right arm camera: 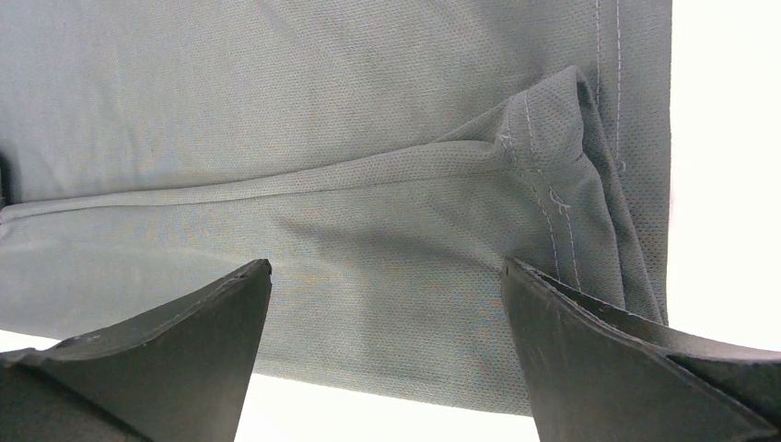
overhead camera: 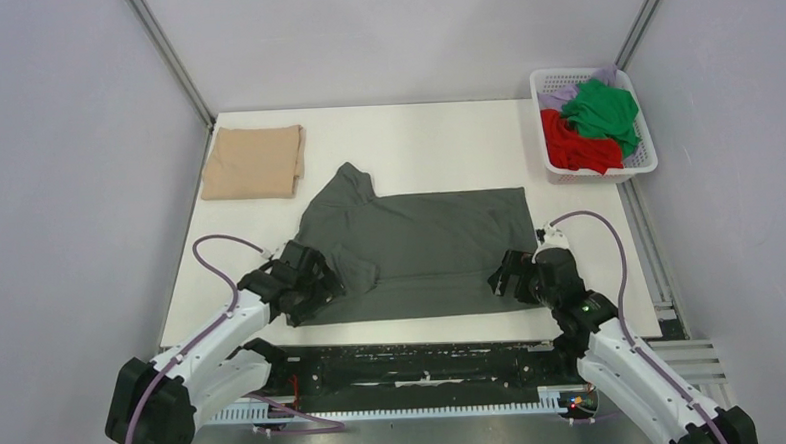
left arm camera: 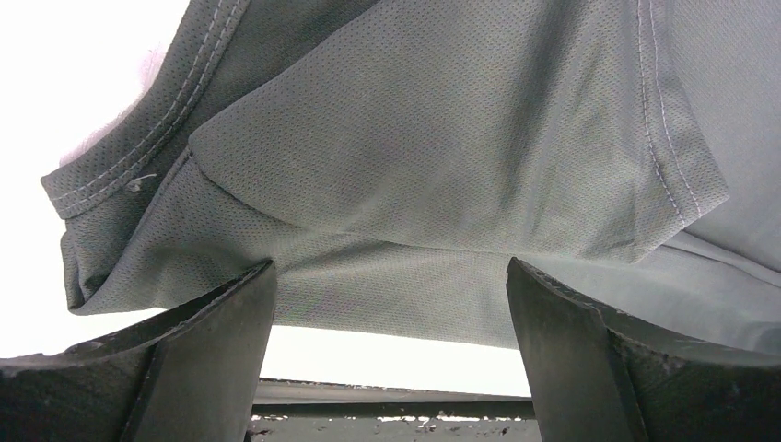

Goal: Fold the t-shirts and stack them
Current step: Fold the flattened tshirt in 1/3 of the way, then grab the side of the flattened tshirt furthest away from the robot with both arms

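Risk at the grasp: if the left end effector [overhead camera: 322,283] and the right end effector [overhead camera: 507,277] close on the upper layer only, the lower layer of the dark grey t-shirt [overhead camera: 420,246] is likely to stay on the bench [overhead camera: 416,141], and the fold would open or skew. A second risk is unequal grasp depth on the two sides, which would lay the near edge at an angle. Both end effectors stand with jaws fully spread and hold nothing. In each wrist view the fingers straddle the near edge of the cloth, but contact with the cloth cannot be confirmed. In the left wrist view a sleeve with a stitched hem lies doubled over the body panel just beyond the fingers [left arm camera: 207,350]. This bunched cloth could be trapped inside the fold. In the right wrist view a turned-over hem corner sits at the right of the frame, so the layer count differs across the jaw gap there. The dark grey t-shirt lies spread across the centre of the overhead frame. A folded beige-tan t-shirt [overhead camera: 253,161] lies at the upper left, a small gap away from it. The green [overhead camera: 602,108], red [overhead camera: 578,146] and lilac [overhead camera: 561,97] t-shirts sit in the white basket [overhead camera: 649,159] at the upper right.
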